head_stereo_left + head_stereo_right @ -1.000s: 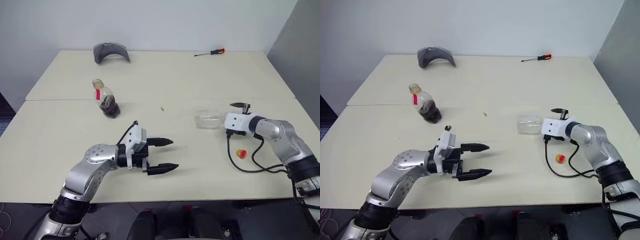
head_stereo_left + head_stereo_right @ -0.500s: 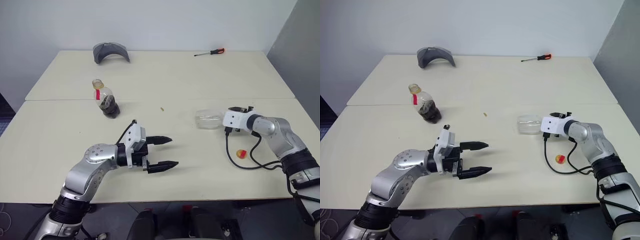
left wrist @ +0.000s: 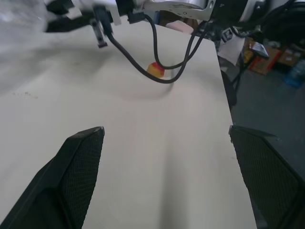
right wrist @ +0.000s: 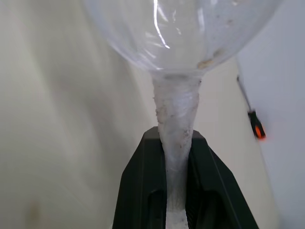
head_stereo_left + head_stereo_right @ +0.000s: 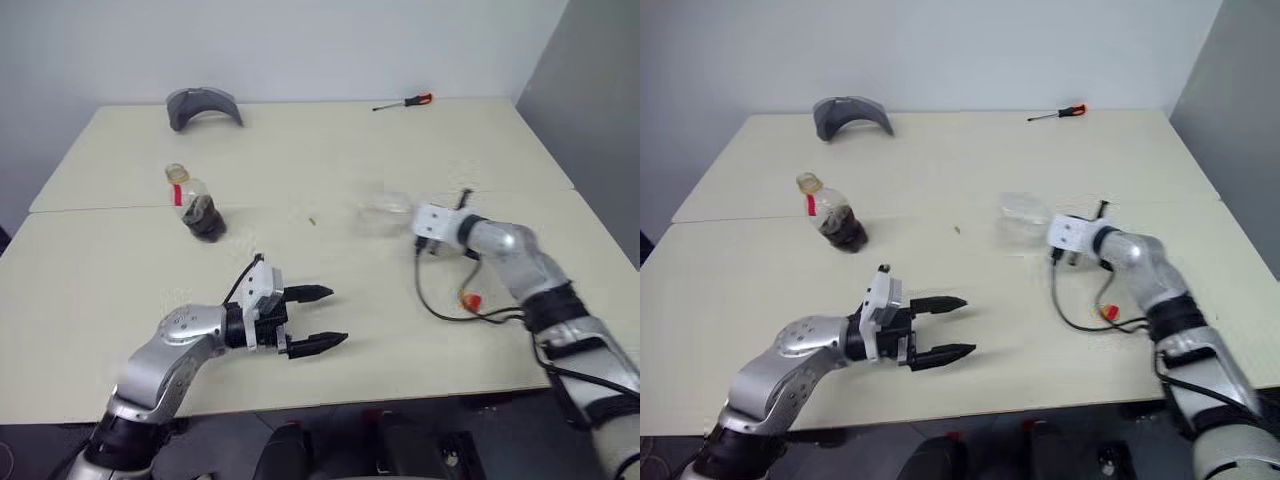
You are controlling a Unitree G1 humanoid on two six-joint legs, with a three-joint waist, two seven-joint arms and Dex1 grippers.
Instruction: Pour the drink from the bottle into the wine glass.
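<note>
The bottle (image 5: 197,205) stands uncapped at the left of the table, with the dark drink (image 5: 205,219) in its lower part. My right gripper (image 4: 174,143) is shut on the stem of the clear wine glass (image 4: 176,28). In the head views the wine glass (image 5: 385,213) is a blur at mid-right, its bowl turned toward the table's middle, ahead of the right gripper (image 5: 422,222). My left gripper (image 5: 322,318) hangs open near the table's front edge, with nothing between its fingers, well away from the bottle.
A yellow-and-red cap (image 5: 470,299) lies by a black cable under my right arm. A screwdriver (image 5: 402,101) and a grey curved piece (image 5: 203,105) lie at the table's far edge. A seam (image 5: 120,208) crosses the table behind the bottle.
My right gripper has shut on the wine glass's stem and just begun to move the glass from where it lay. The camera has shifted. The left gripper has stayed open, almost in place.
</note>
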